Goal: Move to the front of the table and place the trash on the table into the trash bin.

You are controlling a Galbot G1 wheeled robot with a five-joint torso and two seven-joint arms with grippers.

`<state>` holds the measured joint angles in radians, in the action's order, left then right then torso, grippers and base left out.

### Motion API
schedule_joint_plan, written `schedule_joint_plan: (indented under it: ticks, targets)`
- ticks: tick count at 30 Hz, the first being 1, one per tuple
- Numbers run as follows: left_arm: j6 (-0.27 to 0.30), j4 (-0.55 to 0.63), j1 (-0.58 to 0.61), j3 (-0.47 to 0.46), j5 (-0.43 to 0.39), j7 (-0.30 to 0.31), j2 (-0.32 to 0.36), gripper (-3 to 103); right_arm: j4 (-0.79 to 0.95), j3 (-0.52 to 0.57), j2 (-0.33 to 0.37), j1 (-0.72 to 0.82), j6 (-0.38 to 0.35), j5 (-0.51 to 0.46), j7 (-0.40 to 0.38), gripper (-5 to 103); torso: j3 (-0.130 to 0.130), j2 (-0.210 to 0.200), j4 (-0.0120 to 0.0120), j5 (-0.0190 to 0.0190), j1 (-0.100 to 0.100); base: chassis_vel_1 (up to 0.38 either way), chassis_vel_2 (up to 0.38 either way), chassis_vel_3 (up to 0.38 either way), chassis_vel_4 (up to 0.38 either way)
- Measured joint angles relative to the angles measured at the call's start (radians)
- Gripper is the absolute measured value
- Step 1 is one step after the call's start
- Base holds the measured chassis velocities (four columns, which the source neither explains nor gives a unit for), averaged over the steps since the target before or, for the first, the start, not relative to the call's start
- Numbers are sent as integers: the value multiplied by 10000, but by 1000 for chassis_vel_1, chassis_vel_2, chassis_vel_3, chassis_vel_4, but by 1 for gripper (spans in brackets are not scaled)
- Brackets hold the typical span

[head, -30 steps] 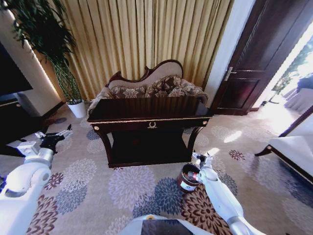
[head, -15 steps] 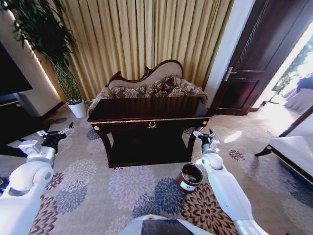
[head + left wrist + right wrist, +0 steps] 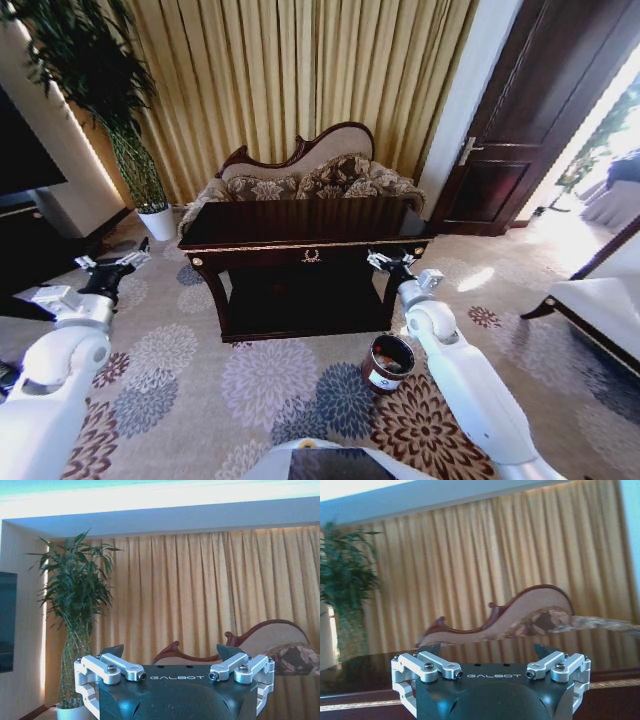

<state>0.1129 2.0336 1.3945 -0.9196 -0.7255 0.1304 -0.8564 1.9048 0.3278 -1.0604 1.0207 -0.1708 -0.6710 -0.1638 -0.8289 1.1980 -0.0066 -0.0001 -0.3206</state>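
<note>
Head view: my right pincer [image 3: 388,262] empty, spread, at worktop [image 3: 300,222] front-right corner; bin [image 3: 388,362] below it; left pincer [image 3: 113,265] spread, well left.

The table [image 3: 300,225] is dark wood, polished to a mirror gloss, with gold trim. The trash bin [image 3: 386,363] has a shiny metal rim. Both wrist views show bare brushed-metal linkages above matt black plastic housings. Beyond the jaws, pleated cloth curtains [image 3: 485,565] hang matt.
</note>
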Motion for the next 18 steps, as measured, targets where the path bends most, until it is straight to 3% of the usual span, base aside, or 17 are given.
schedule_joint_plan:
  ticks: [7,18]
  targets:
    - [-6,-31,-161,295,154,8,-38,100,73,-372,-16,-194,-179,18,-204,100,0,0,1,0,0,0,0,0,0]
    - [-13,-114,-135,365,192,-58,-38,100,23,-59,310,23,-348,75,-48,100,0,0,-1,1,0,0,0,0,0]
